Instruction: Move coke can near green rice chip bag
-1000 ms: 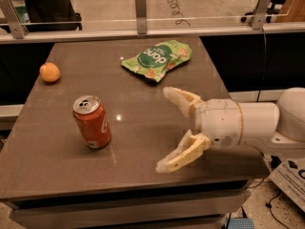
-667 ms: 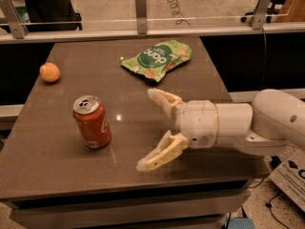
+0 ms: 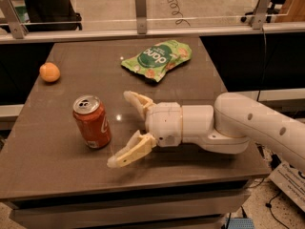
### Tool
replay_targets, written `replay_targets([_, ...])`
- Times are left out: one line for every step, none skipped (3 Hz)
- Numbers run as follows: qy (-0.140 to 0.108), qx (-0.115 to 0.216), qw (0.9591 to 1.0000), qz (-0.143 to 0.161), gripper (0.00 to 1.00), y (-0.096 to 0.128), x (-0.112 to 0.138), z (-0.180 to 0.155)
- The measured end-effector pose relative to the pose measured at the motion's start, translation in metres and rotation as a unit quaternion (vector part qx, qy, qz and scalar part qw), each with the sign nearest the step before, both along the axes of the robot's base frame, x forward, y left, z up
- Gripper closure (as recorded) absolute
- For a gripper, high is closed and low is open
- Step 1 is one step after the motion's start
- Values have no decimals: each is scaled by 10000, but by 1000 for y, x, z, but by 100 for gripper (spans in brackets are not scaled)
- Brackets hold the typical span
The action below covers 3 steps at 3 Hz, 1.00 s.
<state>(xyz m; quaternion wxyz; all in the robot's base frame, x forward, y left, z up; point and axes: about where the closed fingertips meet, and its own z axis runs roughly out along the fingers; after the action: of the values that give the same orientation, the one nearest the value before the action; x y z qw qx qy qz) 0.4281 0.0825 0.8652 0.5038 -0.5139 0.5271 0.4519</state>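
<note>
Standing upright near the front-left of the dark brown tabletop (image 3: 71, 51), the red-orange aluminium coke can (image 3: 92, 122) is faced by the cream two-finger gripper (image 3: 119, 129), held just beside it with jaws spread wide, untouched. The crinkly green rice chip bag (image 3: 157, 58) is seen farther back, well apart from the can.

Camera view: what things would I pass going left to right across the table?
orange fruit → coke can → gripper, open just right of the can → green rice chip bag, farther back
</note>
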Motion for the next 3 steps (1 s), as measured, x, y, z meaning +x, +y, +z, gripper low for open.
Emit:
replay_targets([14, 145, 9999, 6, 0, 26, 4, -2])
replay_targets([5, 312, 9995, 34, 0, 49, 4, 2])
replay_targets([4, 362, 9992, 143, 18, 67, -1, 3])
